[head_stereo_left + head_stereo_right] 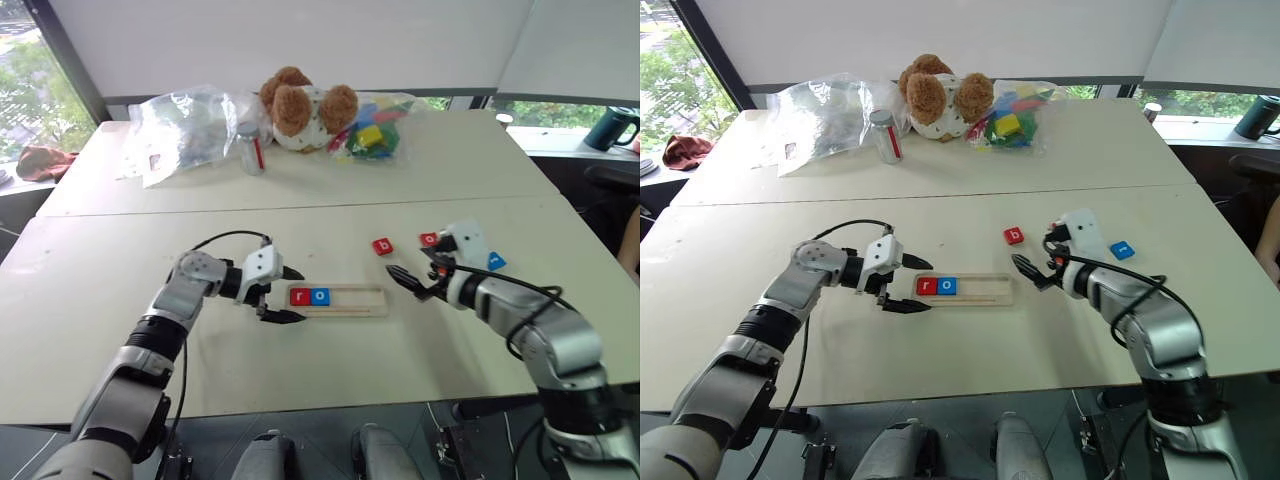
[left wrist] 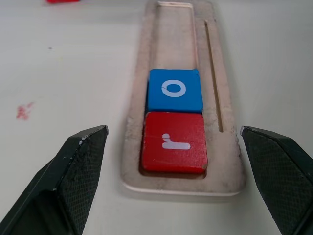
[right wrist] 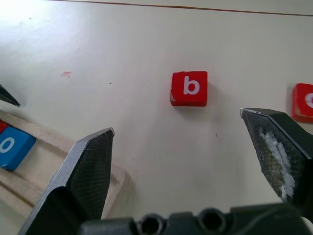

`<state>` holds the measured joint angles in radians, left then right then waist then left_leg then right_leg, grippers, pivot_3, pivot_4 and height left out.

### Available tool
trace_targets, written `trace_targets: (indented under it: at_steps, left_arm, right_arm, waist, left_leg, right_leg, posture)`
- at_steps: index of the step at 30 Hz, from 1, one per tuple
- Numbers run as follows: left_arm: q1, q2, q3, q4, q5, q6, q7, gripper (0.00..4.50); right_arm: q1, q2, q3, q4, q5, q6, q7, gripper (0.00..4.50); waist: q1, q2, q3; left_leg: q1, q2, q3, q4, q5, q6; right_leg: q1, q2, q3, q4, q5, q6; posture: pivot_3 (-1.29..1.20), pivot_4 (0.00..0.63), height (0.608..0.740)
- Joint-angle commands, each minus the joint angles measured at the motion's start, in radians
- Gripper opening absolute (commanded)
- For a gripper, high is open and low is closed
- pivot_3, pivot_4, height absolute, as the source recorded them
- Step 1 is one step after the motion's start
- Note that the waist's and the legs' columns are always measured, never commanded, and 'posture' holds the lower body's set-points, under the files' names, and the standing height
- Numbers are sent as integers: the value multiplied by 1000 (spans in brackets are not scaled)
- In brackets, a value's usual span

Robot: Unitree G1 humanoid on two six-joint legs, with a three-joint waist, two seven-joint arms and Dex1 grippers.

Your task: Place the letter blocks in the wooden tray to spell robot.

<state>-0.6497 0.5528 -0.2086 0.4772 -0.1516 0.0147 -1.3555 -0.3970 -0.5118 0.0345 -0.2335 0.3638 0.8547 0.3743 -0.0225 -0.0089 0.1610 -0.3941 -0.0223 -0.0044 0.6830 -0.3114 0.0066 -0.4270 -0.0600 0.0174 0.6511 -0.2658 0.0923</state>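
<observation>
- Letter blocks: we count five small flat square tiles. The red "r" block [image 2: 173, 142] and the blue "o" block [image 2: 174, 89] lie side by side, touching, at one end of the wooden tray [image 1: 370, 301]. The red "b" block [image 3: 190, 88] lies flat on the table [image 1: 300, 200], apart from the tray. A second red block [image 1: 428, 239] and a blue block [image 1: 496, 261] lie farther out, near the right arm; we cannot read their letters.
- Handling: we judge the blocks light, rigid and smooth-faced, not fragile. Being thin, they offer little edge height; we would pinch across two opposite side edges, fingertips low to the table, so the tile does not slip or tip.
- Wooden tray: long, pale and shallow-grooved, with three places left unfilled beyond the "o". We judge it light enough to slide if nudged.
- Left gripper [image 1: 285, 294]: fingers spread wide, holding nothing, at the tray's filled end, straddling the "r".
- Right gripper [image 1: 412, 281]: fingers spread wide, holding nothing, between the tray's empty end and the "b" block, which sits ahead of its fingers.
- Beyond: a teddy bear [image 1: 300, 108], plastic bags [image 1: 180, 130] and a bag of coloured toy blocks [image 1: 372, 132] lie at the table's far side.
</observation>
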Motion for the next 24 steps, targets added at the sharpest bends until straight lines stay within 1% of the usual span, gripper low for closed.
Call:
trace_targets:
  at_steps: [1, 6, 9, 11, 14, 15, 18, 19, 22, 24]
  left_arm:
    - [41, 109, 114, -161, -99, 153, -14, 4467]
    - [129, 233, 251, -404, -212, 382, 57, 4467]
    - [214, 278, 315, -560, -271, 501, 112, 4467]
    - [261, 290, 341, -643, -298, 560, 154, 4467]
    - [306, 293, 371, -722, -332, 618, 207, 4500]
    - [317, 294, 379, -740, -343, 632, 219, 4500]
    - [335, 301, 385, -763, -360, 651, 236, 4500]
    - [335, 305, 382, -763, -362, 650, 237, 4500]
    - [316, 309, 348, -746, -347, 623, 231, 4500]
    - [290, 299, 313, -726, -328, 600, 229, 4500]
  right_arm:
    - [-70, 43, 37, 126, -77, -89, -20, 4500]
    - [-153, 109, 35, 297, -124, -122, -48, 4500]
    - [-187, 144, 25, 364, -153, -123, -85, 4500]
    - [-201, 170, 11, 390, -155, -111, -102, 4500]
    - [-206, 196, 7, 416, -167, -105, -118, 3672]
    - [-205, 198, 11, 421, -177, -108, -120, 3219]
    - [-206, 207, 4, 426, -187, -109, -126, 1661]
    - [-209, 209, 3, 427, -189, -108, -126, 1223]
    - [-223, 213, -9, 415, -204, -111, -142, 1173]
    - [-229, 201, -24, 364, -216, -86, -164, 1173]
  waist:
    - [0, 0, 0]
    - [8, 0, 0]
    - [9, 0, 0]
    - [7, 0, 0]
    - [7, 0, 0]
    - [6, 0, 0]
    - [5, 0, 0]
    - [4, 0, 0]
    - [3, 0, 0]
    - [4, 0, 0]
  left_leg:
    - [0, 0, 0, -1, 0, 0]
    - [-1, -1, 0, 0, 0, 0]
    - [-1, -1, 0, 0, 0, 0]
    - [-1, -1, 0, 0, 0, 0]
    - [-1, -1, -1, 0, 0, -1]
    - [-1, -1, -1, 0, 0, -1]
    - [0, -1, -1, 0, 0, -1]
    - [0, -1, -1, 0, 1, -2]
    - [1, -1, -1, -1, 1, -2]
    - [1, -1, -1, -1, 1, -2]
  right_leg:
    - [0, 0, 0, 0, 0, 0]
    - [0, -2, 0, 0, 0, 0]
    - [0, -3, 0, -1, 0, 0]
    - [0, -3, 0, -1, 0, 0]
    - [0, -3, 0, -1, 0, 0]
    - [0, -3, 0, -1, 0, 0]
    - [0, -3, 0, 0, 0, 0]
    - [0, -3, 0, 0, 0, 0]
    - [0, -3, 0, 0, 0, 0]
    - [0, -3, 1, 0, 0, 0]
  posture:
    - [0, 150, 740]
    - [0, 150, 740]
    - [0, 150, 740]
    - [0, 150, 740]
    - [0, 150, 740]
    - [0, 150, 740]
    - [0, 150, 740]
    - [0, 150, 740]
    - [0, 150, 740]
    - [0, 150, 740]
